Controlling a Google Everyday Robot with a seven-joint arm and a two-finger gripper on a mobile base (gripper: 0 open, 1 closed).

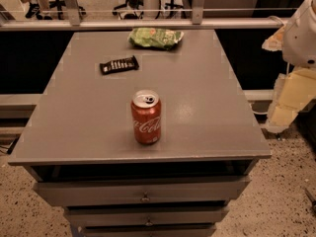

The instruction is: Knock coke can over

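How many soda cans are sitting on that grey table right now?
1. The coke can stands upright near the front edge of the table, roughly centred. None seems hidden. The robot's hand is off the table's right side, apart from it.

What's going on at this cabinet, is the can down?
It's standing on the top, not tipped over. The coke can stands upright near the front of the grey cabinet top, with nothing touching it. The robot's arm is at the right edge of the view. Its gripper hangs beside the top's right side, well apart from the can. A black candy bar wrapper and a green chip bag lie farther back.
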